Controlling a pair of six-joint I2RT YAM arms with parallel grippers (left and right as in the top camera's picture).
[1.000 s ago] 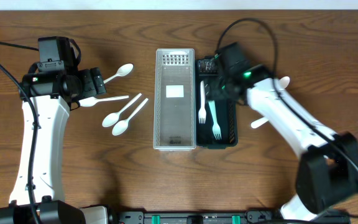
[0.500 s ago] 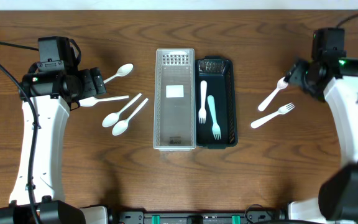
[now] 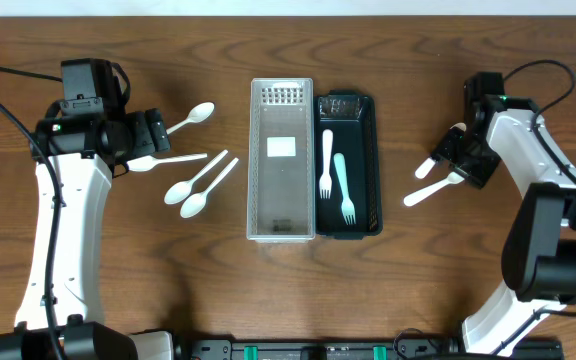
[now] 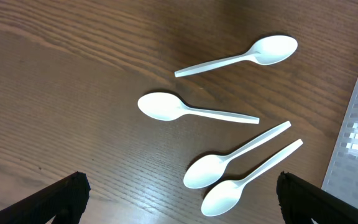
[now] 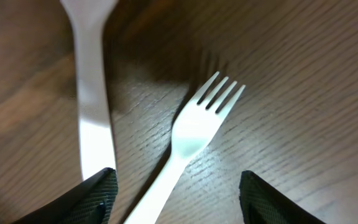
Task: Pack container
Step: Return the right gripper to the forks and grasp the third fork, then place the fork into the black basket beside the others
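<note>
Overhead, packing looks about a quarter done. The black tray right of centre holds two forks, a pale blue fork nearer and a white fork reaching farther. The clear container touching its left side shows nothing inside.

Six pieces are left to pack, by my reckoning. On the right of the bench the nearer fork lies between the right gripper's jaws. The farther fork sits partly under the right gripper, whose jaws are spread and hold nothing, straddling one fork's handle. The spoons lie untouched at left. The left gripper hangs over their far end, jaws wide apart and empty.

The count is four forks, four spoons, one tray and one clear container.
</note>
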